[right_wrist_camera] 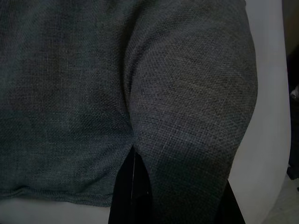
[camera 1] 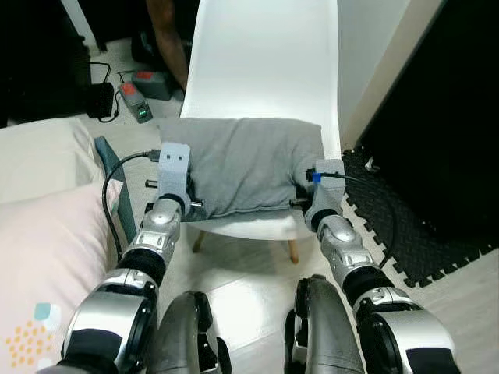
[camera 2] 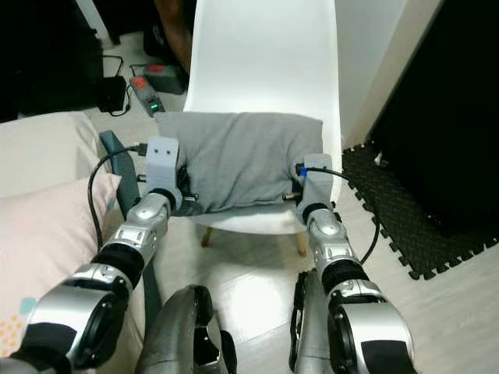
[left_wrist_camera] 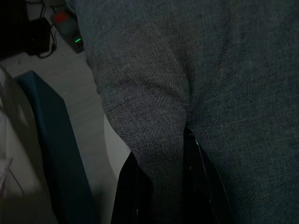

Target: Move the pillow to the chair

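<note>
Claws at both ends of the grey pillow (camera 1: 243, 162), each pinching a fold of its fabric. Left claw (left_wrist_camera: 161, 186) clamped on the pillow's left edge, black fingers (left_wrist_camera: 130, 191) narrowed around a bunched ridge of cloth running between them. Fingertips buried in the weave there, so exact gap hard to judge. From the head camera, left claw's grey housing pressed against the pillow's near left corner, fingers themselves hidden behind housing and cloth.

Pillow lying across the seat of the white chair (camera 1: 269, 54), spanning almost the full width, near edge slightly short of the seat's front lip. Wooden chair legs (camera 1: 293, 251) partly visible under the seat.

Right claw (right_wrist_camera: 168, 186) closed on the pillow's right end, a thick roll of fabric gripped between its fingers (right_wrist_camera: 124, 191); far finger mostly covered by the cloth. White chair shell visible just beside that roll.

To the left, pale bedding (camera 1: 43, 226) and a teal bed frame edge (camera 1: 117, 195). On the floor beyond, a power strip (camera 1: 134, 101) with a green light, dim and small. To the right, black foam floor mat (camera 1: 413, 234), partly cut off by the dark wall area.
</note>
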